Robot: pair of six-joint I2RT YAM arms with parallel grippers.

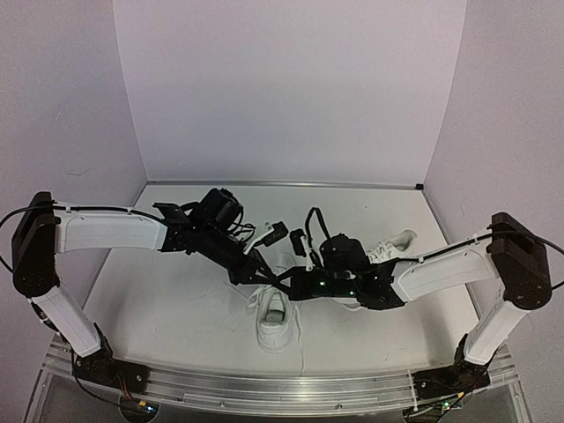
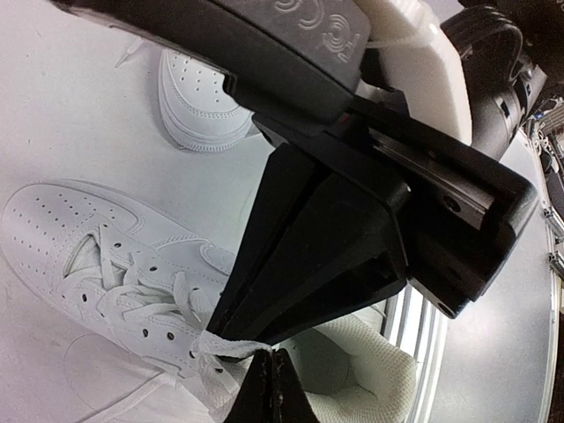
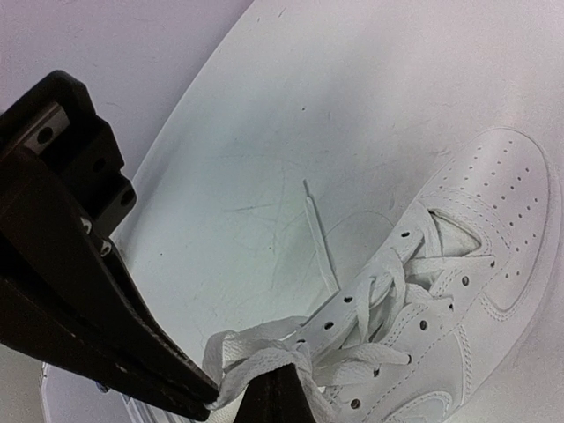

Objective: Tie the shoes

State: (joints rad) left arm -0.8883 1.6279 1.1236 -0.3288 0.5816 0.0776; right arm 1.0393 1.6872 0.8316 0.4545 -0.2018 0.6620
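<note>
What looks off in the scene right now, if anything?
Nothing damaged. The second shoe sits askew, angled away from the near shoe, not paired. The left gripper and right gripper each pinch the near shoe's lace; one loose lace end trails flat beside it.

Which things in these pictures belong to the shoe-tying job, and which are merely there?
Belong to the job:
near shoe
laces
second shoe, waiting further back
left hand, shut on the laces
right hand, shut on the laces

Merely there:
table
backdrop walls
metal rail at the near edge
</note>
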